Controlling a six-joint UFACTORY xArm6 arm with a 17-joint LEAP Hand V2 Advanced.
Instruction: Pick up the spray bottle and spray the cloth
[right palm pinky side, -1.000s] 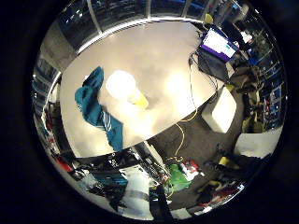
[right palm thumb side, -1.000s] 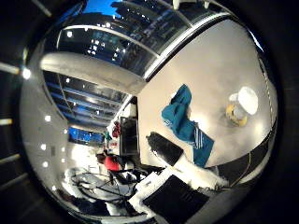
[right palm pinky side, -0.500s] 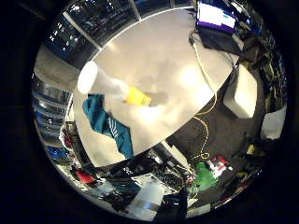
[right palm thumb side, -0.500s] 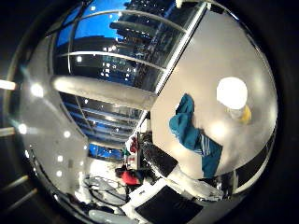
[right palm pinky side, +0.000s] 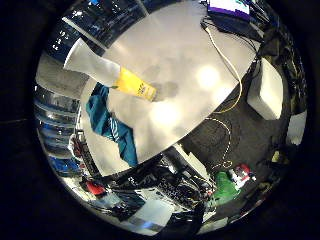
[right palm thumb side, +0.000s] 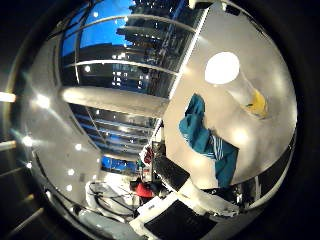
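1. Little-finger-side palm view: spray bottle (right palm pinky side: 111, 75) stands on the white table (right palm pinky side: 200, 50), white upper part toward the camera, yellow base (right palm pinky side: 134, 85) planted on the tabletop. It casts a soft shadow on the surface beside the base.
2. Same view: teal cloth (right palm pinky side: 111, 125) lies crumpled on the table just beside the bottle's base, with white stripes visible on one fold. Cannot tell whether the cloth touches the bottle; from here they read as adjacent.
3. Same view: laptop (right palm pinky side: 229, 9) with a lit screen sits at the far edge of the table. A white box (right palm pinky side: 267, 90) sits on the dark floor off the table edge, and a green item (right palm pinky side: 222, 187) lies on the floor among clutter.
4. Thumb-side palm view: bottle seen nearly end-on, its white top a bright round disc, with yellow showing lower down at the table. Cloth is spread on the table next to it, reaching toward the table edge. Large windows (right palm thumb side: 135, 50) and ceiling lights fill the rest.
5. Hand: no part of it shows in either view, so cannot tell whether it is open or closed. Bottle is on the table, upright.
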